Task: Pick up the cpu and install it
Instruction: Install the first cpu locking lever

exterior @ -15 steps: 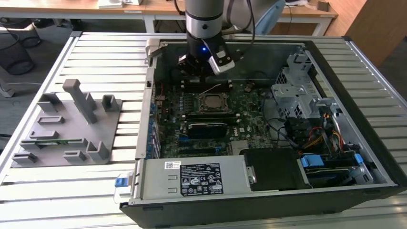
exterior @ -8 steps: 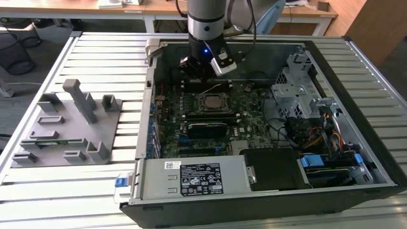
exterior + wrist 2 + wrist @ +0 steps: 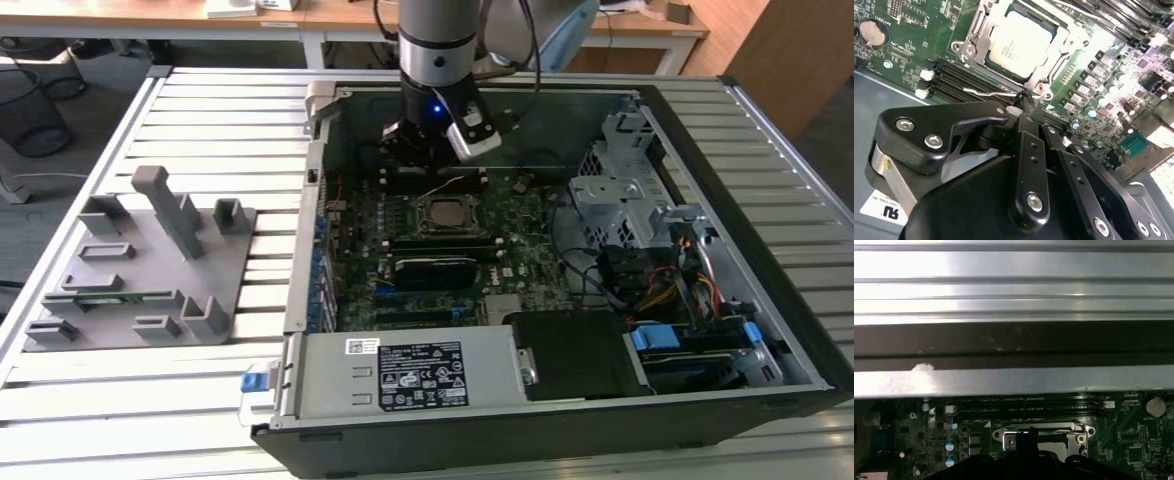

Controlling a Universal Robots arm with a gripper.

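Note:
The cpu (image 3: 445, 213) lies flat in the motherboard socket inside the open computer case (image 3: 561, 420). Its silver top (image 3: 1019, 45) sits within the socket's metal frame (image 3: 974, 42). My gripper (image 3: 1024, 102) is shut, its black fingertips pressed together. They are just beside the socket, at the end of the thin wire lever (image 3: 989, 91); whether they pinch the lever I cannot tell. In the exterior view my gripper (image 3: 424, 165) hangs over the board just beyond the socket. The socket frame (image 3: 1044, 432) also appears in the first wrist view, past the gripper's dark body (image 3: 1024, 462).
A grey holder fixture (image 3: 134, 260) on the slatted table at the exterior view's left carries a green memory stick (image 3: 114, 297). Black memory slots (image 3: 964, 80) run next to the lever. A power supply (image 3: 400, 375), drive cage (image 3: 627, 190) and cables (image 3: 667, 290) crowd the case.

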